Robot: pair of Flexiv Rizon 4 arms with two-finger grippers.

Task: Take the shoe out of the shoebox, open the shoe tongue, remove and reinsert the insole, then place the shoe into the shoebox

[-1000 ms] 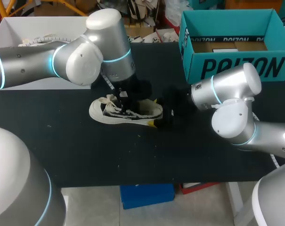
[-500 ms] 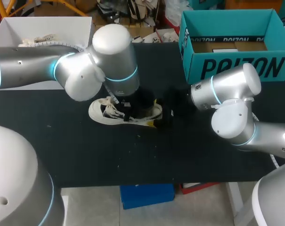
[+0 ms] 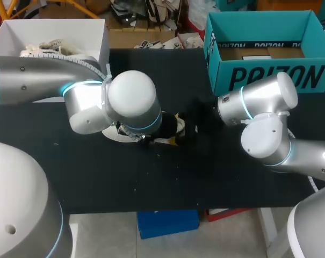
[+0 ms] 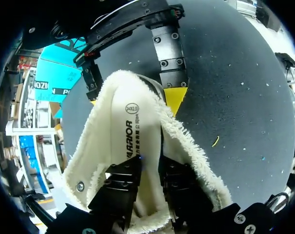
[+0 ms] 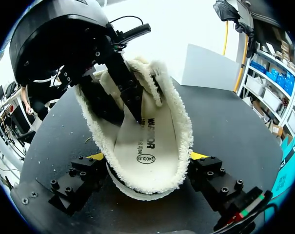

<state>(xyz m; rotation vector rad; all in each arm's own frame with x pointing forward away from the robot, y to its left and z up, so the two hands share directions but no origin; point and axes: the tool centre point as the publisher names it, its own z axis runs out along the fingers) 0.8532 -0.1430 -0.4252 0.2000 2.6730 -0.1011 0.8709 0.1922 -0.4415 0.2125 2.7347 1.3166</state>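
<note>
While on black table (image 3: 232, 177), right tool (image 5: 147, 157) tight around shoe (image 5: 179, 122); left tool (image 4: 150, 171) part open at insole (image 4: 130, 124)

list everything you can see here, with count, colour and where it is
shoe: 1, white with fleecy lining, mid-table, under the left arm
insole: 1, white, in the shoe
shoebox: 1, teal, open, table's far right
white box: 1, white, far left; something pale inside, cannot tell what
table: 1, black
left arm: 1, silver, over the shoe
right arm: 1, silver, right of the shoe
left jaws: black, reaching into the shoe, part open at the insole
right jaws: black with yellow tips, closed on the shoe's heel from both sides
</note>
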